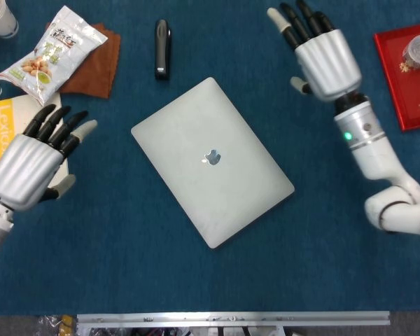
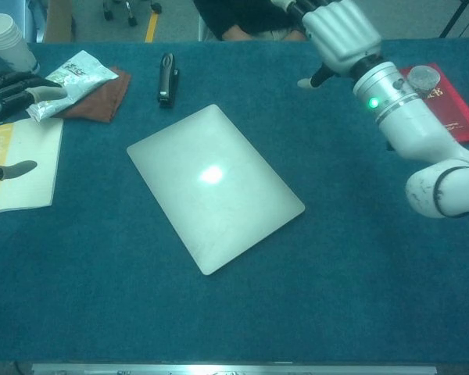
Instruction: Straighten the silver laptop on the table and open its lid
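The silver laptop (image 1: 211,160) (image 2: 214,185) lies closed in the middle of the blue table, turned askew with one corner pointing away from me. My right hand (image 1: 319,50) (image 2: 338,30) hovers well to the laptop's far right, fingers spread and holding nothing, clear of the lid. Over the left side of the table my left hand (image 1: 29,168) (image 2: 12,86) is also open, fingers extended toward the laptop, a clear gap from its left corner.
A black stapler (image 1: 162,48) lies beyond the laptop. At far left are a snack bag (image 1: 50,53) on a brown cloth (image 1: 92,64), a yellow-and-white booklet (image 2: 16,164) and paper cups (image 2: 5,43). A red book (image 1: 406,73) with a small jar (image 1: 418,49) sits at far right.
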### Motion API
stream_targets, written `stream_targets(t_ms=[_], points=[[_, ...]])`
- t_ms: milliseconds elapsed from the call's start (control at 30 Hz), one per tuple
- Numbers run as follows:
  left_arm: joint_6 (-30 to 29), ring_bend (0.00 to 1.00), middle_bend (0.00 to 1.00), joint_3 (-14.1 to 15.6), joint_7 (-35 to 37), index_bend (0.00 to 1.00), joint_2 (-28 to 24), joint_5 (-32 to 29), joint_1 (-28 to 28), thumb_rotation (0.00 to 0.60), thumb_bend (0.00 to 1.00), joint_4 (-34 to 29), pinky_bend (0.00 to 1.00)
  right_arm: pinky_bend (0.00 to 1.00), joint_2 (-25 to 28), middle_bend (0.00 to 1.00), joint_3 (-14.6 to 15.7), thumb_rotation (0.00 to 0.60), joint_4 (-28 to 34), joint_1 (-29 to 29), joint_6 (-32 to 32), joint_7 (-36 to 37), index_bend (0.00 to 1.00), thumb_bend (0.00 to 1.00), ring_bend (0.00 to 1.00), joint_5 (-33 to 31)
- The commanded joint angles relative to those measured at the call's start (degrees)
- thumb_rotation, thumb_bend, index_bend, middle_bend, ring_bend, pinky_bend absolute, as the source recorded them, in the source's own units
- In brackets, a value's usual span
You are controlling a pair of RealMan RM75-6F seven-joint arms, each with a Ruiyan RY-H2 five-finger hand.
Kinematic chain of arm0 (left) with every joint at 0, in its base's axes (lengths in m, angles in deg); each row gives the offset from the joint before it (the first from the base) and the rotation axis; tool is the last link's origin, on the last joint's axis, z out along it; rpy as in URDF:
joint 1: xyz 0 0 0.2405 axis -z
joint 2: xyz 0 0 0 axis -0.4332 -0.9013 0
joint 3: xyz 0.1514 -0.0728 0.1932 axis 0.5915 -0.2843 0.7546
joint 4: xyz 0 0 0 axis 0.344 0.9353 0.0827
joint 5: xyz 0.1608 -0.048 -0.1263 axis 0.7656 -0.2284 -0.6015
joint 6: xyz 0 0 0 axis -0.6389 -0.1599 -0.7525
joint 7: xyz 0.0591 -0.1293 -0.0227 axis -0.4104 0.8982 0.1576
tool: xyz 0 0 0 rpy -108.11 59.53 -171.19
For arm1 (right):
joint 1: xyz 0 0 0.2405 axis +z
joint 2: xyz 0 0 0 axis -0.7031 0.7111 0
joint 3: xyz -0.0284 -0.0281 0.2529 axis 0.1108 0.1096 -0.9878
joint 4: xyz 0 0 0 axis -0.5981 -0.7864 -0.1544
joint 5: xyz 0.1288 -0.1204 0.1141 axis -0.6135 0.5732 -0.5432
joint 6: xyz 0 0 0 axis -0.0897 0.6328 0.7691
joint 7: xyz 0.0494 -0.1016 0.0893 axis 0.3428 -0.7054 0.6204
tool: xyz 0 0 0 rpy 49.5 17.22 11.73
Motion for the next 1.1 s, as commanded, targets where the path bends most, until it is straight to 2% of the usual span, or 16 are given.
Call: stream_targets(t_ms=[33,233,433,733,1100], points=[[0.69,0.00,0.09,0.02,0.73,0.06,0.68,0.44,0.86,0.600,0.27,0.64,0.05,0.24,10.46,0.10,0.24,0.600,13.21,-5.12,1.76,-6.75,0.00,0.03,0.00,-2.48],[0.86,0.00,0.10,-0.03,1.78,0.06,1.81,0.94,1.83,0.600,0.27,1.75,0.06,0.24,18.94,0.10,0.76,0.600,23.71,-9.78,4.21,-9.40,0.00,0.05,0.00,-4.55],[0.49,0.00,0.10,-0.64,1.87,0.07,3.26,-0.34,1.96,0.600,0.27,2.31,0.07,0.24,24.23,0.10,2.32,0.600,29.96,-14.15,7.02,-10.76,0.00,0.09,0.00,-5.60],[-0.44,0.00,0.10,-0.93,1.09,0.07,5.07,-1.01,1.87,0.600,0.27,2.64,0.07,0.24,29.76,0.10,4.87,0.600,35.69,-21.57,13.78,-8.73,0.00,0.09,0.00,-4.59],[6.81,0.00,0.11,0.28,3.26,0.07,4.76,2.48,8.13,0.600,0.27,3.56,0.07,0.24,33.94,0.10,7.28,0.600,39.80,-27.86,19.52,-7.11,0.00,0.09,0.00,-1.21]])
